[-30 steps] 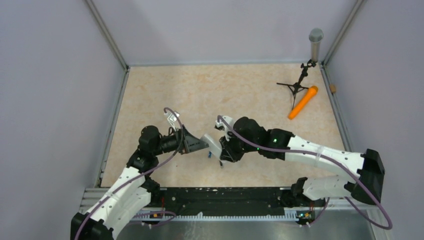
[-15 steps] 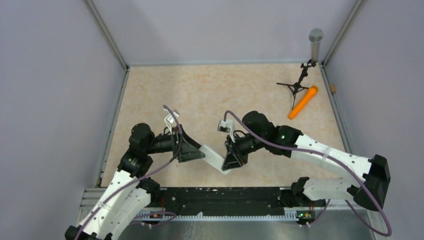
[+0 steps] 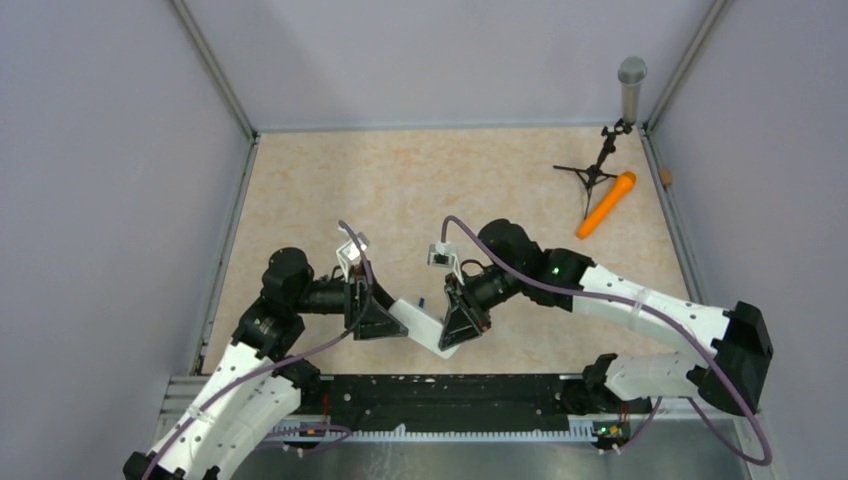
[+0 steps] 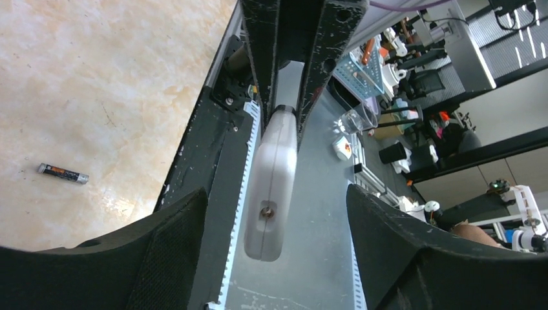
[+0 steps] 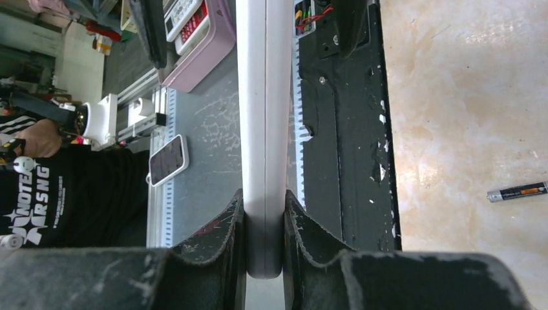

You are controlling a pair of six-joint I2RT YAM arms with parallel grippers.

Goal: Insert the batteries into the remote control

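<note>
The white remote control (image 3: 422, 326) hangs edge-on above the table's near edge. My right gripper (image 5: 263, 208) is shut on one end of the remote control (image 5: 262, 97), which runs straight out from the jaws. My left gripper (image 4: 276, 194) is open around the other end of the remote control (image 4: 270, 184), with a gap on each side and a small screw hole showing. A blue battery (image 3: 421, 301) lies on the table just behind the remote. A dark battery (image 4: 63, 173) with an orange band lies alone on the table, and the battery (image 5: 517, 192) also shows in the right wrist view.
The black base rail (image 3: 440, 392) runs along the near edge, right under the remote. At the back right lie an orange microphone (image 3: 606, 204) and a small black tripod (image 3: 592, 172), with a grey microphone (image 3: 631, 85) upright in the corner.
Both arms have drawn back toward the near edge, and the remote has come higher with them. The left jaws now straddle its free end and stand slightly narrower.
</note>
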